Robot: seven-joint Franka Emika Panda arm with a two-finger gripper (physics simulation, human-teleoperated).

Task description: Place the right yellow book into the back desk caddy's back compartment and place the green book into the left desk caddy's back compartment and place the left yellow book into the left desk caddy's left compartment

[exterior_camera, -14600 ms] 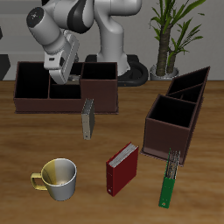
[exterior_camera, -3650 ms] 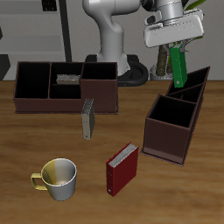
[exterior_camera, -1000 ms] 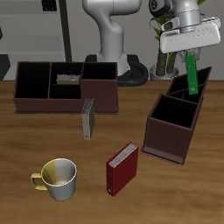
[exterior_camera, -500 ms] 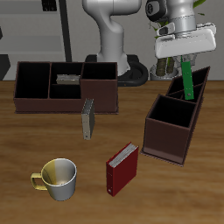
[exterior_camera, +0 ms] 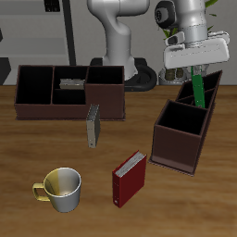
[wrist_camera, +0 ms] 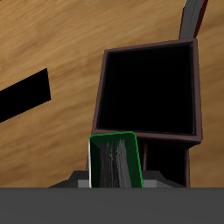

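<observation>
Green book (exterior_camera: 199,88) poised over the right caddy.
Fingers (exterior_camera: 196,68) clamped the upright book's top edge above the back compartment; thin, stiff and light, it probably suited such an edge grip.

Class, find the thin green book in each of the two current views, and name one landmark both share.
Exterior view: the thin green book hangs upright from the gripper, above the right desk caddy.
Wrist view: the book sits between the fingers.
Shared landmark: the caddy.
</observation>
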